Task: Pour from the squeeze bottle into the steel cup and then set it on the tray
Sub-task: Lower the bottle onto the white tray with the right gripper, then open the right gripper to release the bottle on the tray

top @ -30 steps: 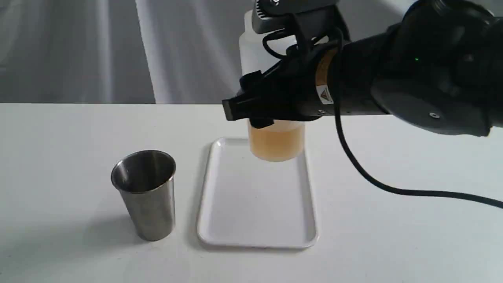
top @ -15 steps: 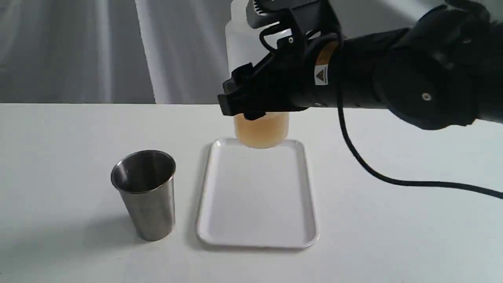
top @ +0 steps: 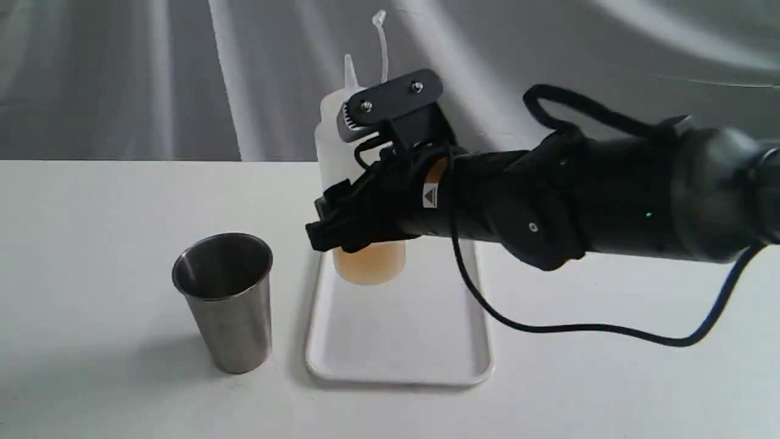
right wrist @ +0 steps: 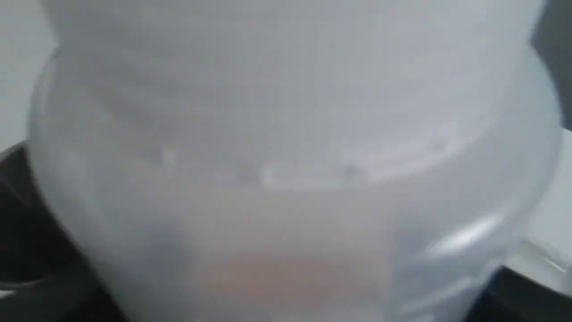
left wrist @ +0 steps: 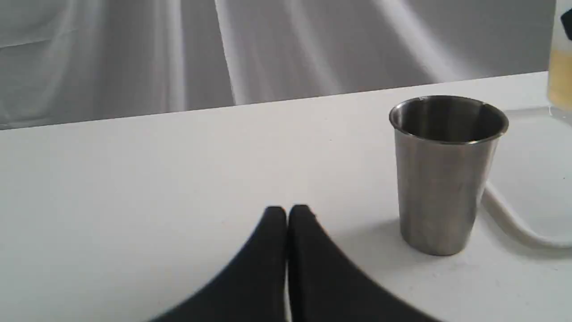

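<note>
The squeeze bottle point(top: 334, 152) stands upright over the far left part of the tray point(top: 396, 341), amber liquid in its lower part, nozzle and cap strap pointing up. My right gripper point(top: 350, 228) is shut on its middle; its base is clear of the tray. The bottle point(right wrist: 286, 179) fills the right wrist view. The steel cup point(top: 224, 300) stands upright on the table left of the tray. In the left wrist view my left gripper point(left wrist: 287, 214) is shut and empty, well above the table, a short way from the cup point(left wrist: 444, 172).
The white table point(top: 91, 213) runs around cup and tray, with a grey curtain point(top: 122, 73) behind it. A black cable point(top: 579, 328) hangs from the right arm over the table to the right of the tray. A sliver of the bottle point(left wrist: 561, 67) shows beyond the cup.
The right arm has come down and moved left with the bottle, from above the tray's far edge to well above its far left part. Cup and tray have not moved.
</note>
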You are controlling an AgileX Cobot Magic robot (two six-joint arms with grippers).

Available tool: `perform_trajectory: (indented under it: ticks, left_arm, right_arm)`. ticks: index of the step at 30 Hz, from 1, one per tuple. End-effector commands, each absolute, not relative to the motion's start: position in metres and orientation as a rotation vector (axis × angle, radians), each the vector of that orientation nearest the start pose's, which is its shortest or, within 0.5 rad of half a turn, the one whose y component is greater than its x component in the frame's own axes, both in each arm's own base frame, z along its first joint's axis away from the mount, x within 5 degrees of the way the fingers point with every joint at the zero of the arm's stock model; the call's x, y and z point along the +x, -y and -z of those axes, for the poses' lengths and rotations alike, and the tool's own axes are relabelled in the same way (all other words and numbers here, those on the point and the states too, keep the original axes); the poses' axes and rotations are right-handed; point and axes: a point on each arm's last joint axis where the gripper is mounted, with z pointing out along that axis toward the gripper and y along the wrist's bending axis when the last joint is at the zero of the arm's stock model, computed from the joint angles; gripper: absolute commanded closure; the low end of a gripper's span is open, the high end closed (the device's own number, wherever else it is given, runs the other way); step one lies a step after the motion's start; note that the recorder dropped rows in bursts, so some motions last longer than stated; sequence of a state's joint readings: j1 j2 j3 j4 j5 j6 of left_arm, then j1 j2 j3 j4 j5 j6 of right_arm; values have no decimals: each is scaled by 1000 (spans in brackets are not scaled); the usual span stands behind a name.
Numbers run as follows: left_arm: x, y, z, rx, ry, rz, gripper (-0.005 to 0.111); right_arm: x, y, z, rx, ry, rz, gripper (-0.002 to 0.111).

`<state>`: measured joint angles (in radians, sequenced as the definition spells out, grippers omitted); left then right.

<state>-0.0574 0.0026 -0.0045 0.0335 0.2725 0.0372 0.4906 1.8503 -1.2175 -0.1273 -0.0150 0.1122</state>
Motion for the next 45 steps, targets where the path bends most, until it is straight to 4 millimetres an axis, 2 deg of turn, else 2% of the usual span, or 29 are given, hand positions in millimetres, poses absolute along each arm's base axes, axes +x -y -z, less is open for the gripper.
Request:
perform_trajectory:
  ticks: [1, 8, 18, 31, 45]
  left_arm:
    - [55, 3, -189, 106, -1746, -9, 107]
    - [55, 3, -189, 105, -1746, -8, 107]
    - [55, 3, -189, 107, -1746, -10, 107]
    - [55, 3, -189, 105, -1746, -9, 107]
    - [55, 3, -189, 107, -1746, -10, 107]
  right_arm:
    - [377, -200, -218, -528, -1997, -298, 98]
    - [389, -201, -188, -546, -1972, -259, 98]
    - [404, -179, -170, -491, -1993, -216, 98]
    - [409, -178, -138, -442, -2060, -209, 98]
    - [409, -177, -137, -457, -2059, -185, 98]
